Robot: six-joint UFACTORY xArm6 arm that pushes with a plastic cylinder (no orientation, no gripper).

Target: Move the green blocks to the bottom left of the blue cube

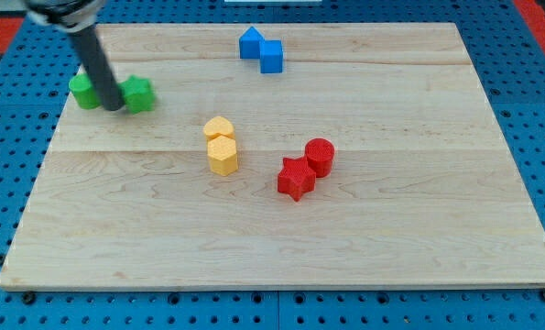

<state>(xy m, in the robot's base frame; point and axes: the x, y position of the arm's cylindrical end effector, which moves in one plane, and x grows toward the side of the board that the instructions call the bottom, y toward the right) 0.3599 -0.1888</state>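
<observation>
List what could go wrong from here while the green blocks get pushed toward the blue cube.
1. My tip sits between the two green blocks, so a push may carry one and strand the other.
2. Both greens lie near the board's left edge; a stray shove could slide the left one off.
3. The blue cube touches another blue block; arriving greens may knock the pair and shift the target.

- A pale wooden plank surface (pixel 391 229) lies over a blue perforated base (pixel 538 119).
- Two yellow blocks, a rounded one (pixel 218 127) above a hexagonal one (pixel 223 155), stand touching near the middle.
- A red star-shaped block (pixel 295 178) touches a red cylinder (pixel 320 156) toward the view's right of them.
- A blue pointed block (pixel 250 43) sits by the view's top edge.
</observation>
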